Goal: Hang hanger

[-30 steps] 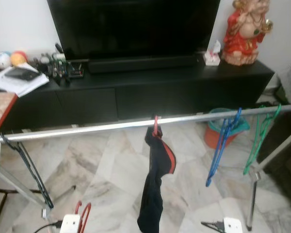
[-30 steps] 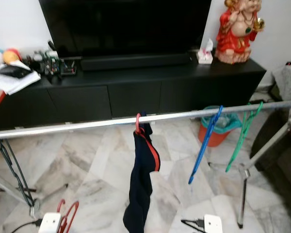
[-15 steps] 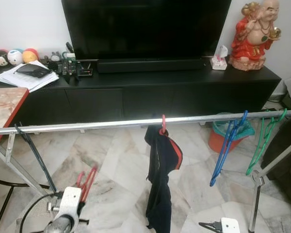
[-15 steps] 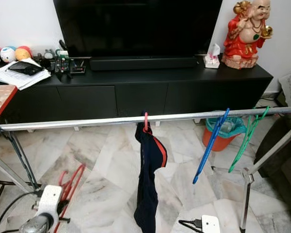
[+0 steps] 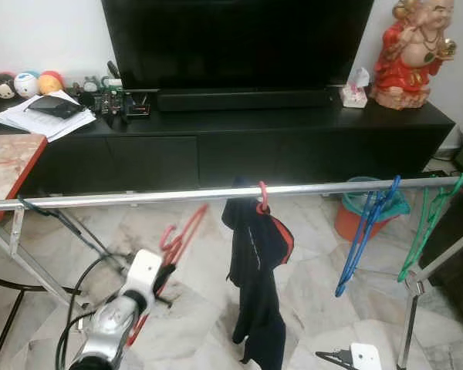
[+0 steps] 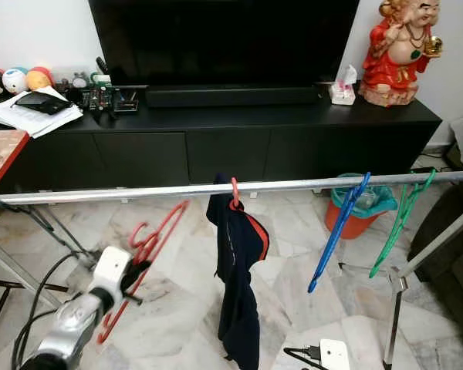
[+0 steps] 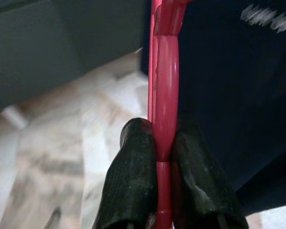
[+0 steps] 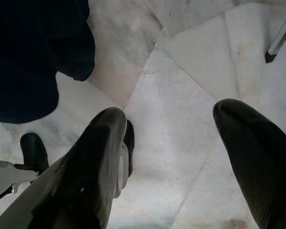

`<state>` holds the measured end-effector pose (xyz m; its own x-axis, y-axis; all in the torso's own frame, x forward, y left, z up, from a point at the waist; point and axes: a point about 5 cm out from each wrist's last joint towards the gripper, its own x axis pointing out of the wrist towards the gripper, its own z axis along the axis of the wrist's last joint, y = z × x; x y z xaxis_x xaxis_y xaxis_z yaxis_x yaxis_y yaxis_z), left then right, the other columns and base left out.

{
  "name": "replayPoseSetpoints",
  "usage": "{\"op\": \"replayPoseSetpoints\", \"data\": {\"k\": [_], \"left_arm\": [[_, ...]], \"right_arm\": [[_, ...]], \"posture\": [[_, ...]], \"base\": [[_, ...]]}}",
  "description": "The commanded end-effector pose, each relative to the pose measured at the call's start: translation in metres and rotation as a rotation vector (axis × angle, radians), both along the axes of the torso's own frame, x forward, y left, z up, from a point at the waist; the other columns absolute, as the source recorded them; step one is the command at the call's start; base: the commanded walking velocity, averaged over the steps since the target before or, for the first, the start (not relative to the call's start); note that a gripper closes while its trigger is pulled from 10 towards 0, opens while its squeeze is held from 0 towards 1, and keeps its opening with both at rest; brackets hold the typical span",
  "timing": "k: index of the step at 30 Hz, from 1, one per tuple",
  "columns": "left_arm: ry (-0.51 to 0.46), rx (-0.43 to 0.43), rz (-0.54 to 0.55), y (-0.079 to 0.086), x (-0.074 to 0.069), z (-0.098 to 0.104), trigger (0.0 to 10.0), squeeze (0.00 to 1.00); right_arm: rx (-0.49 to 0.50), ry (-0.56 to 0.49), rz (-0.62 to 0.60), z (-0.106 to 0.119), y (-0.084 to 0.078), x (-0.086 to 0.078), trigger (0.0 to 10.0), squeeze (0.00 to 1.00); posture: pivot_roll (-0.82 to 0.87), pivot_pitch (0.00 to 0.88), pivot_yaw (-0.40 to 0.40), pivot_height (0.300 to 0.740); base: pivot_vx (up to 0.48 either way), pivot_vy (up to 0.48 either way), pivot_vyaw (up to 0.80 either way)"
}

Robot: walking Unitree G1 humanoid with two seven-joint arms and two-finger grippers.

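Observation:
A silver clothes rail [image 5: 139,197] runs across the room at mid height. My left gripper [image 5: 163,274] is shut on a red plastic hanger [image 5: 182,234], which points up and right with its top just under the rail. In the left wrist view both black fingers [image 7: 133,176] pinch the red hanger [image 7: 164,71] edge-on. To its right a dark garment with red trim [image 5: 256,262] hangs from the rail on another red hook. Low at the right, my right gripper [image 8: 171,124] is open above the marble floor.
A blue hanger [image 5: 366,231] and a green hanger [image 5: 428,223] hang at the rail's right end, and a black one [image 5: 62,220] at its left. Behind stand a black TV cabinet [image 5: 239,146], a red statue [image 5: 413,54] and an orange bin [image 5: 355,220]. Rack legs [image 5: 405,324] stand on both sides.
My left arm has risen and carried the red hanger up to just under the rail. The camera has shifted a little. The right gripper stays low.

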<state>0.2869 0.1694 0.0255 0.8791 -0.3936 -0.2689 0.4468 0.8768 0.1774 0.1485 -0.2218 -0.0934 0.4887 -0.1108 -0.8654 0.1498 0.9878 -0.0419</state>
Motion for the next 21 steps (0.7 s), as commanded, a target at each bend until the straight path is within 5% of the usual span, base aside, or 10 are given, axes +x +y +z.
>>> {"op": "replayPoseSetpoints", "data": {"k": [1, 11, 21], "left_arm": [[-0.002, 0.015, -0.08, -0.005, -0.001, 0.004, 10.0, 0.0], [-0.093, 0.018, -0.208, -0.02, 0.012, 0.035, 10.0, 0.0], [-0.18, -0.083, -0.034, -0.025, 0.034, 0.057, 10.0, 0.0]], "right_arm": [[-0.001, 0.01, -0.001, -0.001, -0.001, -0.002, 10.0, 0.0], [0.001, 0.009, 0.001, -0.001, 0.0, -0.002, 10.0, 0.0], [0.0, 0.008, -0.004, 0.0, -0.001, -0.001, 10.0, 0.0]], "posture": [[-0.01, 0.0, -0.026, 0.74], [-0.01, 0.0, -0.022, 0.74], [-0.02, 0.0, -0.023, 0.74]], "base": [[0.0, 0.0, 0.0], [0.0, 0.0, 0.0], [0.0, 0.0, 0.0]]}}
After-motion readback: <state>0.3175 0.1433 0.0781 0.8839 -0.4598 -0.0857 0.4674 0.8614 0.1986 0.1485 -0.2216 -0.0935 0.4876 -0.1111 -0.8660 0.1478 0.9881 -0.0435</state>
